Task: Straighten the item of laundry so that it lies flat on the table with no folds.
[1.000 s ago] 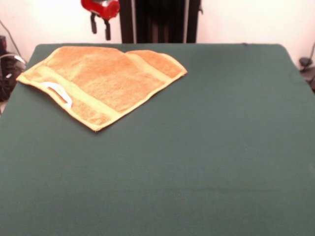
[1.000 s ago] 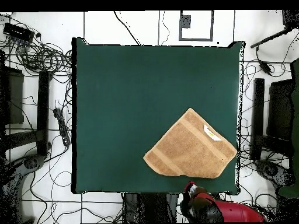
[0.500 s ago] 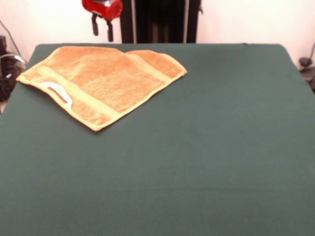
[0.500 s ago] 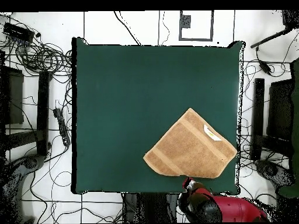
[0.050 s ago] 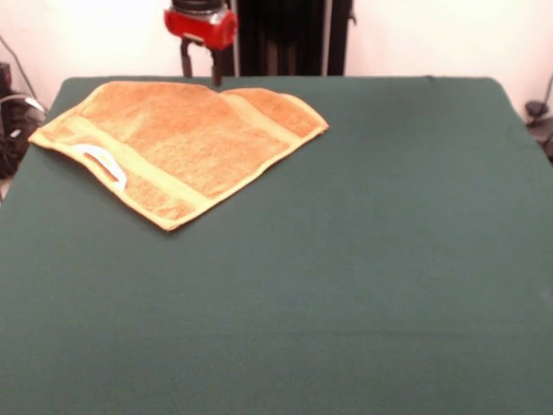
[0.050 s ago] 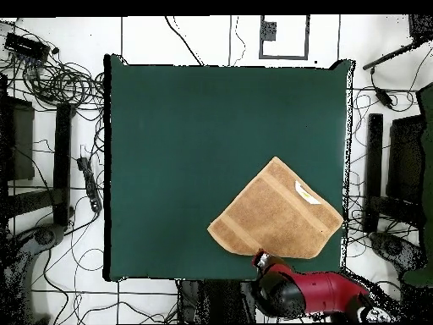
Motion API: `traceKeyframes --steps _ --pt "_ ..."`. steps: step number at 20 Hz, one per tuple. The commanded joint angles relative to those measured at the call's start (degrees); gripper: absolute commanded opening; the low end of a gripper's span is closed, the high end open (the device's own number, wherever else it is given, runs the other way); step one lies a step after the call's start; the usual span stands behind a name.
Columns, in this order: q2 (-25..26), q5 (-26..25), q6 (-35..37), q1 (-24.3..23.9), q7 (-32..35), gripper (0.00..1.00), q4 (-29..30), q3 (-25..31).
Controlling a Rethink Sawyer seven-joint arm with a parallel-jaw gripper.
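Towel (image 5: 177,143) placement: the orange-tan cloth lies on the dark green bench (image 5: 346,277) near one corner on the robot's side, at the upper left of the front view and at the lower right of the overhead view (image 6: 276,213). It is turned diagonally to the bench edges, so one corner points toward the middle of the bench. A paler woven band runs along the end nearest the front camera, and a white label (image 5: 104,162) sits on that band close to the cloth's edge. A second paler band crosses the cloth near its opposite end, where the fabric appears doubled over on itself, so the cloth does not lie as a single flat layer. The rest of the green surface carries no other objects. The end effector (image 5: 200,67) hangs from a red housing at the top of the front view, with two dark fingers (image 5: 185,63) pointing straight down and standing apart with a clear gap between them. It grips nothing and is positioned above the far border of the cloth. In the overhead view the red and black arm (image 6: 317,294) reaches in from the lower edge, and its tip sits at the cloth's rim nearest the robot.
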Motion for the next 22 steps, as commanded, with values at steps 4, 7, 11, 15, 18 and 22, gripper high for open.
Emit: traceKeyframes --steps 4,7,11,15,18,22 --pt "4.07 -0.79 0.42 1.19 -1.86 1.0 -8.2 6.62" --pt "4.45 -0.88 0.82 0.78 -2.39 1.0 -9.25 7.2" --pt "6.2 -1.48 1.29 -0.45 -3.56 1.0 -10.94 8.28" --pt "5.12 -1.05 3.81 -1.84 -5.44 1.0 -10.78 10.23" --pt "1.95 0.33 7.48 -2.96 -7.43 1.0 -9.43 12.09" --pt "1.46 -0.46 7.5 -3.46 -7.58 1.0 -9.66 13.54"
